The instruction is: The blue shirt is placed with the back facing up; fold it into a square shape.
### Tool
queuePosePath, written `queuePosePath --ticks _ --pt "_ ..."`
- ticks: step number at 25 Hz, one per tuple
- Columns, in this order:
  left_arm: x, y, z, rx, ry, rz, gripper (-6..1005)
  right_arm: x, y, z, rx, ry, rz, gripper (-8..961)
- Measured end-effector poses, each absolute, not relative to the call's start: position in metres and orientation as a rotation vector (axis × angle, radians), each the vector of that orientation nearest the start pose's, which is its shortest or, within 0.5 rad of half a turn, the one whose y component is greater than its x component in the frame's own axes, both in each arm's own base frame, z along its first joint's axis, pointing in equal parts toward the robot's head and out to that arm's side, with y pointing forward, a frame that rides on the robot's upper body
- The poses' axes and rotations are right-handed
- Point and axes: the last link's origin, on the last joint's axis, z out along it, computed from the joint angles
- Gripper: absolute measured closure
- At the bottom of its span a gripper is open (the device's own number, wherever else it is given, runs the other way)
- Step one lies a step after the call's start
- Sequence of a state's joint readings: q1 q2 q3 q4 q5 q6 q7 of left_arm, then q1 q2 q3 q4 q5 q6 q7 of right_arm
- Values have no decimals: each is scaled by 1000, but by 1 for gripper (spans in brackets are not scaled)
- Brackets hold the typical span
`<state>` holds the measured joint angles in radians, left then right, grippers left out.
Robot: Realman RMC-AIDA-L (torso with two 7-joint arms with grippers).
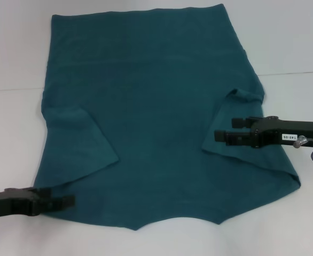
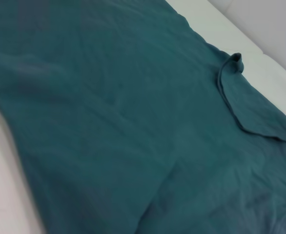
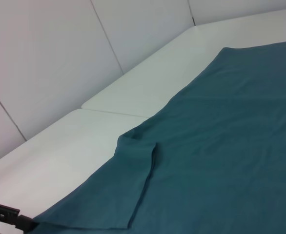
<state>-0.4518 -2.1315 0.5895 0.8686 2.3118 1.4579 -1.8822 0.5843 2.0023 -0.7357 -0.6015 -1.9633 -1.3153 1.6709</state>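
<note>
Blue shirt point(image 1: 162, 117) is what we see spread flat on the white table point(image 1: 284, 37): one soft, matte teal-blue knit, faintly creased, plain on the side facing up. We count two short sleeves, both folded inward onto the body, and two black grippers. Its long axis runs from near us to the far edge, the curved neckline nearest us and the straight hem farthest. Our left gripper point(image 1: 65, 201) lies low at the near left shoulder corner; we cannot tell whether it pinches the cloth. Our right gripper point(image 1: 220, 135) sits over the right sleeve's edge, and it is open.
</note>
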Motion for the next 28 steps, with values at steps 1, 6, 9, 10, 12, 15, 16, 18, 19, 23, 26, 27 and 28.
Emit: queuePosePath --ticks 1,6,9,10,12,15,16,18,19,23,26,27,28 --pt "-315 317 17 -2429 -1287 -376 122 278 374 22 -2483 988 601 23" --pt "-324 317 24 -2363 -1304 -358 122 279 374 22 -2479 988 603 23" --pt "-329 319 25 -2314 -1312 -344 121 279 374 22 -2479 988 603 23" --pt "-330 320 25 -2299 -1314 -339 121 279 374 22 -2479 987 603 23" --pt "-334 321 26 -2275 -1319 -321 121 278 375 22 -2479 987 604 23" --pt "-338 322 24 -2255 -1329 -277 121 278 375 22 -2478 991 605 23" --pt "-339 322 23 -2252 -1332 -262 121 279 375 22 -2476 993 606 23" --pt "-340 323 21 -2249 -1334 -247 121 279 375 23 -2473 994 607 23" --pt "-340 323 21 -2248 -1334 -246 121 279 375 23 -2473 995 608 23" --pt "-339 322 20 -2254 -1334 -244 121 278 375 23 -2472 995 609 23" --pt "-337 322 18 -2274 -1332 -238 121 277 375 23 -2473 992 610 23" --pt "-336 321 17 -2286 -1331 -236 122 277 376 23 -2474 991 610 23" --pt "-335 320 16 -2297 -1330 -234 122 277 376 23 -2474 991 610 23"
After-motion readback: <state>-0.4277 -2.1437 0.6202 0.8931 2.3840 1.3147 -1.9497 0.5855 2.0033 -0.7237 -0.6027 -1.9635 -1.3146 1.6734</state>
